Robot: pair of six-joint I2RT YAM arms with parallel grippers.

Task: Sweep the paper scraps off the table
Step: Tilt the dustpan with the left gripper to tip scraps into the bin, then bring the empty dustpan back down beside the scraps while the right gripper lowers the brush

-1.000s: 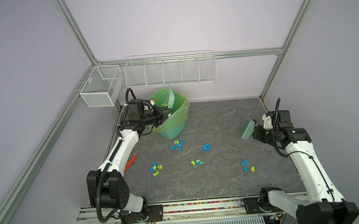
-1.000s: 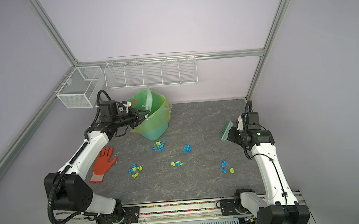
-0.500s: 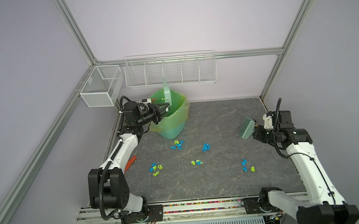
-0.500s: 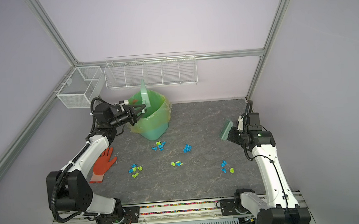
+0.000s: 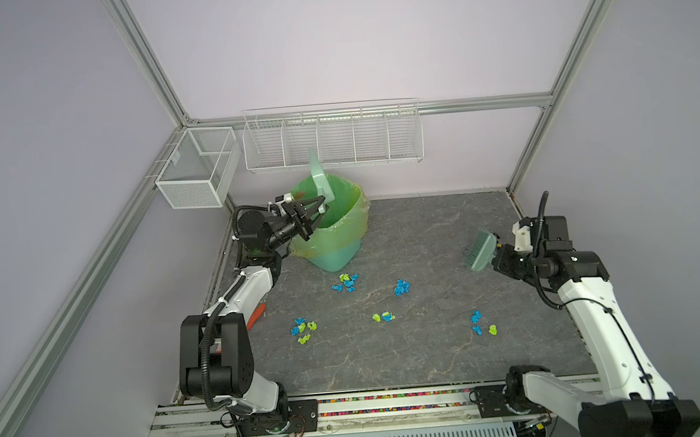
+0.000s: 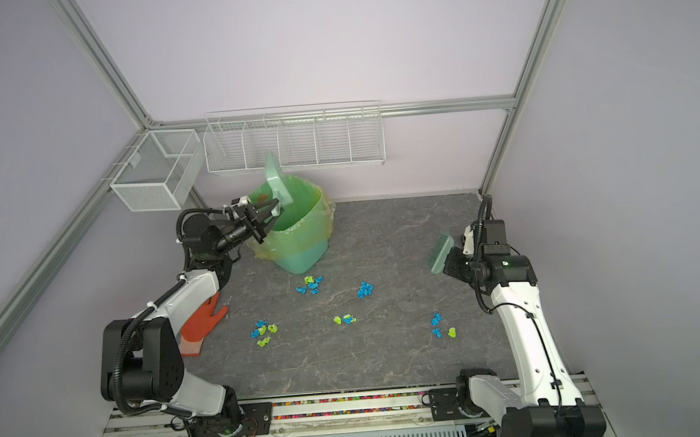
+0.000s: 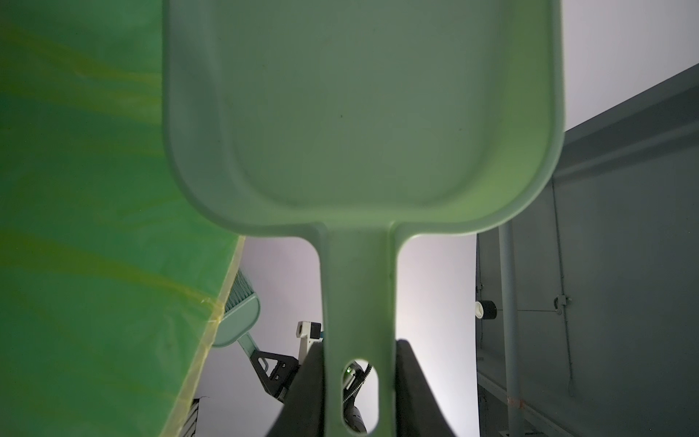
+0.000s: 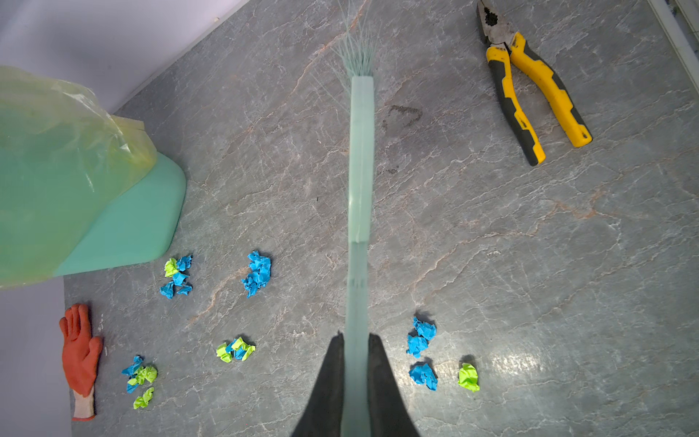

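**Step in hand.** The left tool (image 5: 314, 213) is clamped on the handle of a pale green plastic dustpan (image 5: 322, 179). The dustpan stands near upright, blade uppermost, over the mouth of a green plastic bin lined with a yellow-green bag (image 5: 341, 232). In the left wrist view the pan's inner face is bare. This reads as the tipping stage at the bin, with no load left in the pan.

The right tool (image 5: 496, 260) grips the handle of a pale green bristle brush (image 5: 480, 254), held raised above the dark grey marbled desk (image 5: 390, 358) and touching nothing.

**Task material.** The blue and lime crumpled paper scraps (image 5: 401, 287) lie on the desk in five small clusters. Two are just in front of the bin, two are nearer the front rail, and one is on the right-arm side. None is collected, so most of the work appears outstanding.

**Next move, as judged.** The dustpan must come down with its lip flat on the desk beside a cluster. The brush must then be lowered behind that cluster to draw the scraps in.

An orange-red rubber glove (image 6: 202, 320) and yellow-handled pliers (image 8: 529, 94) are to be left alone.
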